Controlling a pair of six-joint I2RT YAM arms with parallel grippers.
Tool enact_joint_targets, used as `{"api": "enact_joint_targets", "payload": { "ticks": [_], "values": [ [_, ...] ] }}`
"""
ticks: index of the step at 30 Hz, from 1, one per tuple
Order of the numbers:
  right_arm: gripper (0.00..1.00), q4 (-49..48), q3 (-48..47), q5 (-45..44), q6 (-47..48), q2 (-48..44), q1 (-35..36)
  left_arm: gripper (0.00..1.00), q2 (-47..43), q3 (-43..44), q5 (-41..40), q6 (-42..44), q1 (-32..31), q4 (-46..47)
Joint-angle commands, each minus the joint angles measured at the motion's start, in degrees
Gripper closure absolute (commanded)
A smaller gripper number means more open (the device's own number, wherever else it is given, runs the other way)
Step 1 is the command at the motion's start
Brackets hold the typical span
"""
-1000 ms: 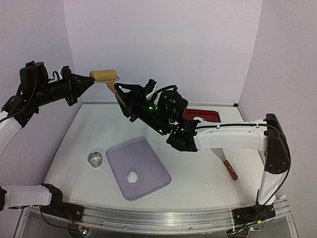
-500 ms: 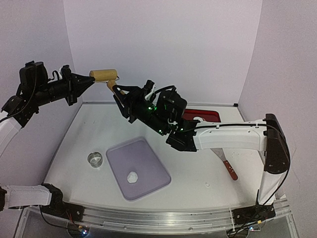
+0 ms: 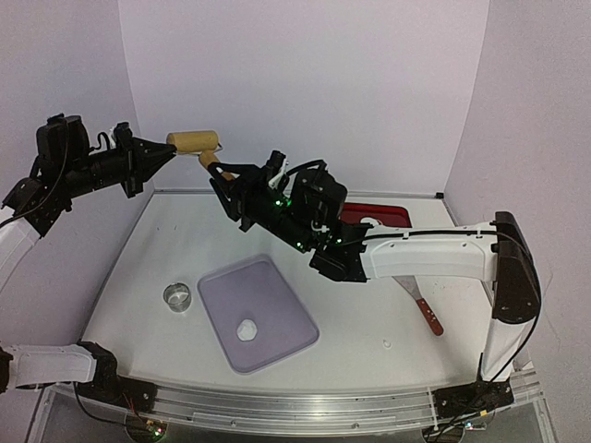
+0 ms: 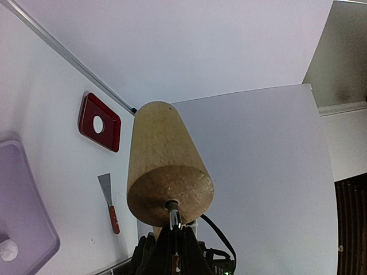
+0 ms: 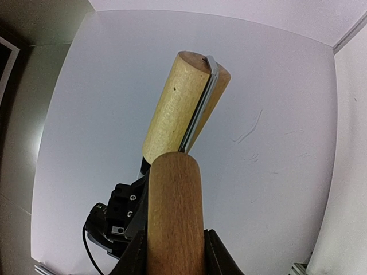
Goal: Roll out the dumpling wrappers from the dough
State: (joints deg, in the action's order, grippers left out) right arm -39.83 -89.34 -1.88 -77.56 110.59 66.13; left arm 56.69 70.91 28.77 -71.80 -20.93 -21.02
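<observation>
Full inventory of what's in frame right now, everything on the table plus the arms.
wooden roller: 1, tan, in the air at back left, between both hands
mat: 1, lilac, centre-front of the table
dough: 1 lump, white, on the mat near its front edge
ring cutter: 1, metal, left of the mat
tray: 1, red, back right; white round spot in it, unclear what
scraper: 1, metal blade and red handle, right side
crumb: 1, white, right of the mat
table: 1, white
left hand: 1, black, shut on the roller's metal end
right hand: 1, black, shut on the roller's handle
</observation>
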Motion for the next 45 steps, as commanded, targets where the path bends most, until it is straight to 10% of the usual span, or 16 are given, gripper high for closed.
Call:
{"api": "enact_joint_targets", "payload": {
  "ticks": [1, 11, 28, 45],
  "values": [
    [0.79, -3.67, -1.29, 0.92, 0.31, -1.07, 0.12, 1.0, -0.98, 1.91, 2.85, 2.19, -0.44, 0.67],
    [0.55, -3.76, -0.05, 0.87, 1.01, -2.25, 0.06, 1.0, -0.85, 3.19, 2.48, 3.01, -0.43, -1.2],
    [0.71, -3.95, 1.14, 1.41, 1.36, -3.34, 0.06, 1.0, -0.63, 3.69, 2.41, 3.74, -0.43, -2.27],
    [0.62, -7.31, 3.23, -0.58, 1.51, -4.48, 0.06, 1.0, -1.67, 3.08, 1.83, 3.09, -0.41, -2.89]
  ]
}}
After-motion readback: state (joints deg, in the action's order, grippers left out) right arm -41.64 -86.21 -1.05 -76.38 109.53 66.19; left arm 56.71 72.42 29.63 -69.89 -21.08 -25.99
